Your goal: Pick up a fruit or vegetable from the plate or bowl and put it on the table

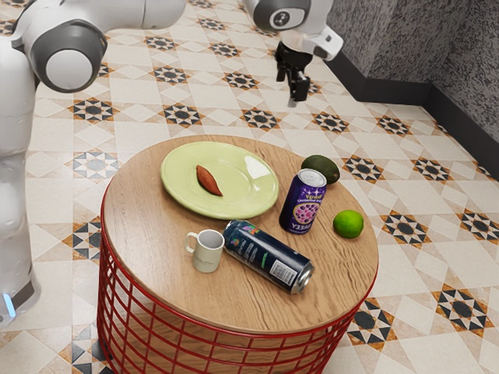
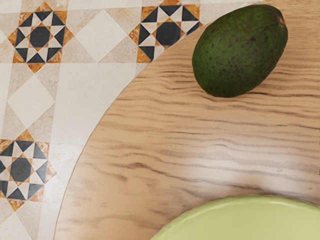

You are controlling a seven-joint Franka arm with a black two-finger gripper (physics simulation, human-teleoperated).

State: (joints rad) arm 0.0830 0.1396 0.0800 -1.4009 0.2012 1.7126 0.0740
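High above the table's far edge, the black gripper (image 1: pixel 291 86) is open, its two fingertips apart and nothing visible between them. A reddish-brown sweet potato (image 1: pixel 208 181) lies on the light green plate (image 1: pixel 178 191), which rests on the round wooden table (image 1: pixel 140 253). In the exterior view the gripper is above and to the right of the plate. The wrist view looks down on a dark green avocado (image 2: pixel 240 52), part of the plate's rim (image 2: pixel 235 206) and the wooden tabletop (image 2: pixel 145 145).
Behind the upright purple can (image 1: pixel 302 204) sits the avocado (image 1: pixel 321 169), directly on the table. A lime (image 1: pixel 348 224) is at the exterior view's right. A dark can (image 1: pixel 261 253) lies on its side beside a small white mug (image 1: pixel 208 253).
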